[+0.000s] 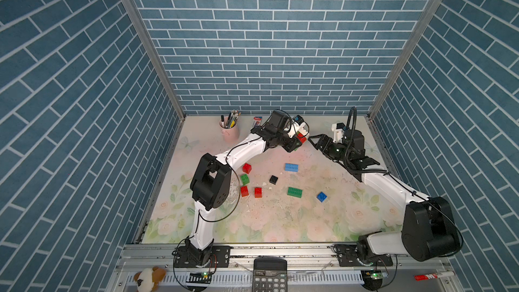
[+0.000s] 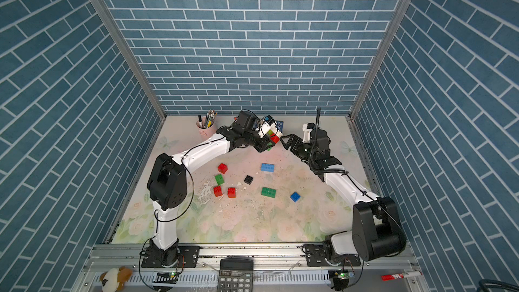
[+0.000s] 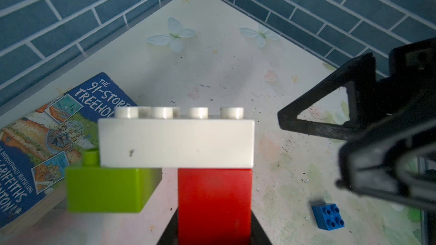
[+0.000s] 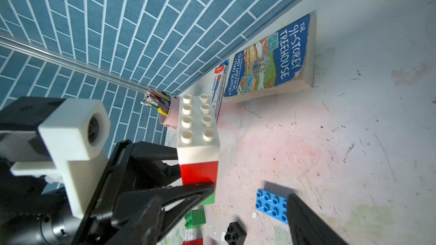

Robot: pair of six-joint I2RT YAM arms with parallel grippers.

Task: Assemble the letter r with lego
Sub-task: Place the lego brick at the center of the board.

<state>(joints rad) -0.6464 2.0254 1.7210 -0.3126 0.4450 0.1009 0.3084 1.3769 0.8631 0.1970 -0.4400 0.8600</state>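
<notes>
Blue brick-patterned walls (image 1: 266,37) close three sides of a pale tabletop (image 1: 280,220) printed with faded roses and butterflies. It is scuffed and speckled with dark grit and white crumbs. A pink pen cup (image 1: 229,132) stands at the back wall.

The left gripper (image 1: 300,140) is clamped on a red brick (image 3: 213,196), held up off the table to the right of the cup. A long white brick (image 3: 177,142) sits on that red one and reaches across to a lime brick (image 3: 106,189) under its other end. A green piece (image 4: 208,199) shows just below the red brick in the right wrist view. The right gripper (image 1: 314,144), farther right of the cup, has its jaws spread wide with nothing between them. One fingertip is just beside the red brick, and I cannot tell whether it touches.

Along the wall right of the cup lie a pen packet (image 4: 218,86) and then a paperback (image 4: 271,60).

Forward of the cup, loose on the table, are:
- three loose red bricks (image 1: 247,168) (image 1: 244,191) (image 1: 258,192)
- a green brick (image 1: 244,178)
- a black brick (image 1: 273,179)
- a long blue brick (image 1: 291,167)
- a long green brick (image 1: 295,192)
- a small blue brick (image 1: 321,196)

Farthest from the cup, the metal front rail (image 1: 280,252) carries a calculator (image 1: 269,275), a plush toy (image 1: 148,276) and a red marker (image 1: 434,276).
</notes>
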